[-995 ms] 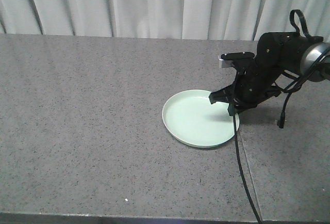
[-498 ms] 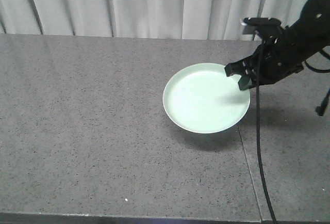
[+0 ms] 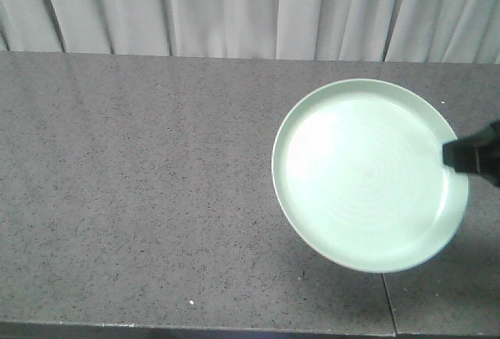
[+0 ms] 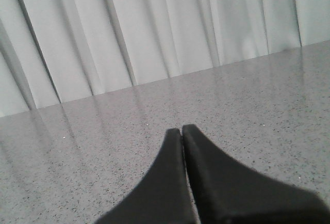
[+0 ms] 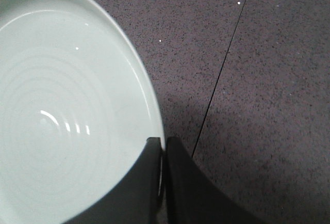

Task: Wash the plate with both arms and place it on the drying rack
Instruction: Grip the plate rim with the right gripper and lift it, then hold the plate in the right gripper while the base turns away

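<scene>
2 grippers show. Right gripper (image 5: 161, 142) has its fingers clamped on the plate (image 3: 367, 175), at the rim's 3 o'clock in the front view, 1 finger inside the rim and 1 outside. Plate hangs above the grey counter (image 3: 141, 198), its face tilted toward the front camera, at that view's 3 o'clock. Left gripper (image 4: 181, 131) hovers over the counter with fingers pressed together, facing the curtain (image 4: 154, 28).

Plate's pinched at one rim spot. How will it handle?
The plate looks stiff and glazed; shiny highlights suggest it's slippery. The right gripper pinches only one rim spot, so it may pivot or droop. Probably brittle; a drop onto the hard counter could chip it.
</scene>
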Robot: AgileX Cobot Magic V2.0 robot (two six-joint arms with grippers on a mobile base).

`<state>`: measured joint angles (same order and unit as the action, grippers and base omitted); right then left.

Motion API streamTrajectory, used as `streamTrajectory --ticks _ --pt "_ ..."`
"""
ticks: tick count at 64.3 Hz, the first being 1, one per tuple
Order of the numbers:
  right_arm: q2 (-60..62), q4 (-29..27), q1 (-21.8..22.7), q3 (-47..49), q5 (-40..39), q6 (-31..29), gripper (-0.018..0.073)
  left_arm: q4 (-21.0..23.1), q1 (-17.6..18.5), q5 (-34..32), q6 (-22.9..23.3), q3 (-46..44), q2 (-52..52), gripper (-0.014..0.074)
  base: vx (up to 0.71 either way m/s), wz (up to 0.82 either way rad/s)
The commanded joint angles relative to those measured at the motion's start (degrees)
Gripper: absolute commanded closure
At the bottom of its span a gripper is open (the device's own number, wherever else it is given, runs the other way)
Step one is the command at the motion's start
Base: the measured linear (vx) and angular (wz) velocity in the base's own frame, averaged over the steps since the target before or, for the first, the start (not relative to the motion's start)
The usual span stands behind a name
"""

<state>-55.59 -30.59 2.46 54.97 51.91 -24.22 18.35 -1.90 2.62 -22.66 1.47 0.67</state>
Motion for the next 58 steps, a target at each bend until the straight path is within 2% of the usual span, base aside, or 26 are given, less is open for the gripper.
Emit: streamTrajectory --ticks 1,5,15,22,29,33,58 --pt "10.93 -3.11 0.65 -6.56 -4.52 -0.5 0.0561 0.12 0.02 -4.0 0.51 -1.42 0.84 0.0603 0.0 0.0" --pt "18.05 -3.16 0.65 -11.45 -4.59 0.07 0.0561 0.12 0.02 -4.0 0.51 -1.42 0.84 0.0603 0.0 0.0" --pt "34.57 -2.6 0.65 -20.18 -5.89 7.36 0.0561 0.12 0.02 -4.0 0.51 -1.42 0.84 0.0603 0.0 0.0" --pt "42.24 1.63 0.65 -22.85 -3.55 12.51 0.0561 0.12 0.02 -4.0 0.51 -1.42 0.84 0.0603 0.0 0.0" --pt "44.27 6.7 0.65 -23.08 -1.38 15.83 0.0561 0.12 0.02 -4.0 0.51 -1.42 0.84 0.0603 0.0 0.0" --pt "44.33 8.03 0.65 -23.08 -1.38 15.84 0.0561 0.12 0.02 -4.0 0.51 -1.42 0.84 0.0603 0.0 0.0" --pt "44.33 8.57 0.65 -23.08 -0.82 15.44 0.0561 0.12 0.02 -4.0 0.51 -1.42 0.84 0.0603 0.0 0.0"
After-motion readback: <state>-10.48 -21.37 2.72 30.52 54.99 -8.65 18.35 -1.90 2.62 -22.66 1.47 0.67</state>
